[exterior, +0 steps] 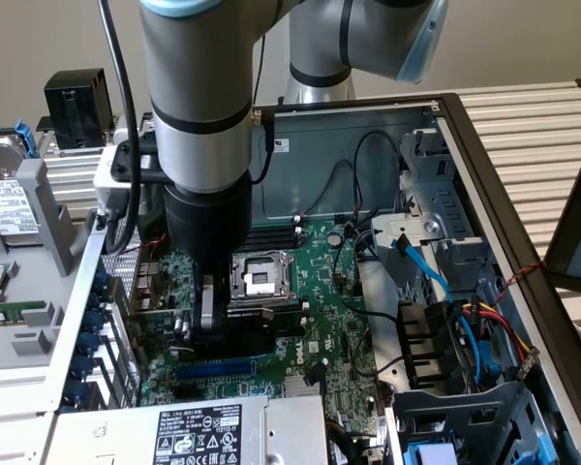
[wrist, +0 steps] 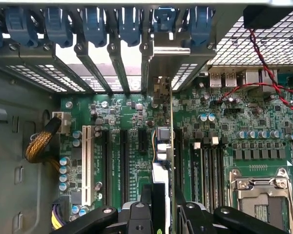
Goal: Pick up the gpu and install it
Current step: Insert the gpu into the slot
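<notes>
Over the motherboard (wrist: 234,126), the tool (wrist: 164,214) grips the gpu (wrist: 162,146) edge-on.

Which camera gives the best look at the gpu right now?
The wrist view: the gpu stands edge-on between the fingers of the gripper, over the motherboard slots. The exterior view shows mainly its black shroud under the gripper, partly hidden.

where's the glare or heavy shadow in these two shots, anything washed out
Wrist view: the slot gaps in the case's wall are washed out white by backlight, while the motherboard is evenly lit. Exterior view: under the arm, the gripper and the gpu it grips sit in shade and read nearly black; the power supply label is bright, not blown out.
</notes>
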Motion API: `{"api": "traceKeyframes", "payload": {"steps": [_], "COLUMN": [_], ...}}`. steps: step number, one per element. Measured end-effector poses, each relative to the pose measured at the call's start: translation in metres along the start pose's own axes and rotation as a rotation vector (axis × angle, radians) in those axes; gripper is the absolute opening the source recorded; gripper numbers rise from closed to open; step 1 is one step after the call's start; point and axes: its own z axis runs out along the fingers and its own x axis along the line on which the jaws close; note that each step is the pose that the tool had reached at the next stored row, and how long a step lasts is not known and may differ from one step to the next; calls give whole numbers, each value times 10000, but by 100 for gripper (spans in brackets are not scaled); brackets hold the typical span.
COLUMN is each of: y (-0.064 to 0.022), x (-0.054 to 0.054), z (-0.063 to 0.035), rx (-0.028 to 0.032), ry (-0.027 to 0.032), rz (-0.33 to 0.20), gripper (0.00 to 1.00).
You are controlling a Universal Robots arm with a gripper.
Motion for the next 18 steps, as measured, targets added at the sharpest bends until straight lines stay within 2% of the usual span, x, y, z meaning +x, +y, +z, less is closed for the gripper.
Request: {"api": "traceKeyframes", "payload": {"steps": [6,10,18], "y": [4,7,16], "x": [4,4,5], "z": [26,29,51], "rx": [0,-32,-40], "ry": [-2,-2,-4], "rz": [11,34,62], "gripper": [27,27,27]}}
